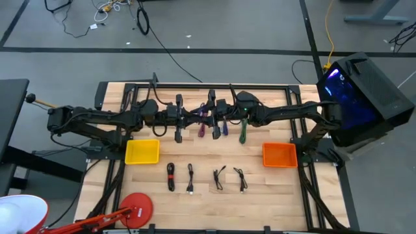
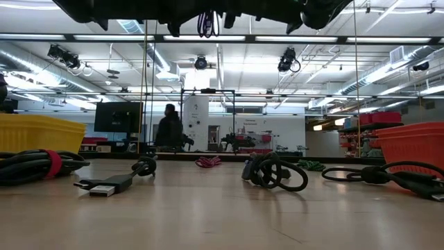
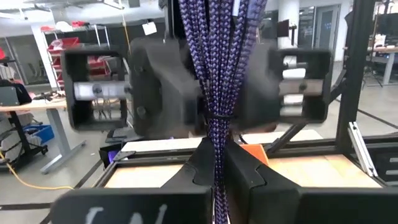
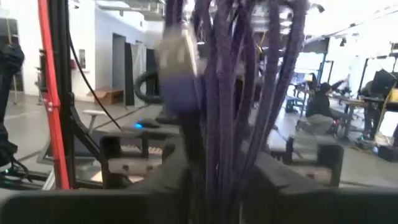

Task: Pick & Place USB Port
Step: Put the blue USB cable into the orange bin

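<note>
From above, both arms meet over the far half of the wooden table [image 1: 195,201]. The purple USB cable [image 1: 203,122], a braided bundle folded several times, hangs between the left gripper [image 1: 195,117] and the right gripper [image 1: 218,116]. The left gripper is pressed tight on the bundle. The right gripper is at the other side of the same bundle, but how wide its fingers stand cannot be told in this view. A green cable [image 1: 243,132] lies on the table near the right arm. On the near side of the grippers, a yellow bin [image 1: 142,151] is under the left arm and an orange bin [image 1: 279,155] under the right arm, and four black cables [image 1: 171,176] lie in a row between them.

In the low view the purple loops [image 2: 207,22] hang from the dark grippers at the top edge, well above the table. A black USB plug [image 2: 104,187] lies on the wood below.

In the left wrist view the purple cable [image 3: 217,93] runs upright between the left fingers [image 3: 249,177], which touch it from both sides; a thin tie binds the strands. The right gripper [image 3: 205,87] faces it just behind.

In the right wrist view many purple strands [image 4: 236,106] and a pale connector [image 4: 177,53] fill the space between the right fingers [image 4: 280,180]; whether these press on the cable I cannot tell.
</note>
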`<state>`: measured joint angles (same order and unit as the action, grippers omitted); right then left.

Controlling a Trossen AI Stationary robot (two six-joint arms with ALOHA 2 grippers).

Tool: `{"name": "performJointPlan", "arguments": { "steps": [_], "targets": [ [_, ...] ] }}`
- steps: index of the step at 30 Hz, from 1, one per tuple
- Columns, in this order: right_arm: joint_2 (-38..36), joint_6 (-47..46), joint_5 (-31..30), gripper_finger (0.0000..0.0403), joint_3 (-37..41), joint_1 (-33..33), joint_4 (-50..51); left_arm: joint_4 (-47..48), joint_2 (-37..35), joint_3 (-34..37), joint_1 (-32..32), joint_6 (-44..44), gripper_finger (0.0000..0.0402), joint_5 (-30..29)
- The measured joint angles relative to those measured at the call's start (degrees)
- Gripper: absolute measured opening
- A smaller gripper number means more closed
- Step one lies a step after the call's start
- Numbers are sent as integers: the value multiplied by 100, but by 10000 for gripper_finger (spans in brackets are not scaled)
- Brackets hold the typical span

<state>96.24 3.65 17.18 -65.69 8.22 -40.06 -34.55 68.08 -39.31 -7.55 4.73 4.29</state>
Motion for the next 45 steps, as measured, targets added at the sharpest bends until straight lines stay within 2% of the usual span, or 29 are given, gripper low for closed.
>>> {"name": "performJointPlan", "arguments": {
  "steps": [2,4,9,13,21,24,30,38,41,45],
  "targets": [
    [-18,19,27,40,0,41,83,-1,-5,0,-5,14,17,2],
    [-23,24,86,21,0,77,77,-8,-5,0,-7,26,17,-35],
    [-23,-3,89,20,0,111,134,27,-5,0,-5,5,24,-171],
    [-23,3,86,20,0,115,120,24,-4,0,-5,-1,45,-175],
    [-200,-41,152,18,2,338,312,12,1,0,-6,-104,130,-220],
    [-429,-40,147,18,3,464,756,108,-1,0,-5,-102,162,-362],
    [-1129,266,62,18,2,557,2642,932,-3,7,-76,21,196,-1065],
    [-2499,623,-1396,18,7,326,5931,1896,-3,9,-159,-296,193,-1157],
    [-3072,308,-1914,17,7,171,6893,2012,-3,9,-162,-301,191,-1160],
    [-3669,-382,-2300,17,4,-149,8133,2045,-3,9,-162,-302,191,-1160]
  ]
}}
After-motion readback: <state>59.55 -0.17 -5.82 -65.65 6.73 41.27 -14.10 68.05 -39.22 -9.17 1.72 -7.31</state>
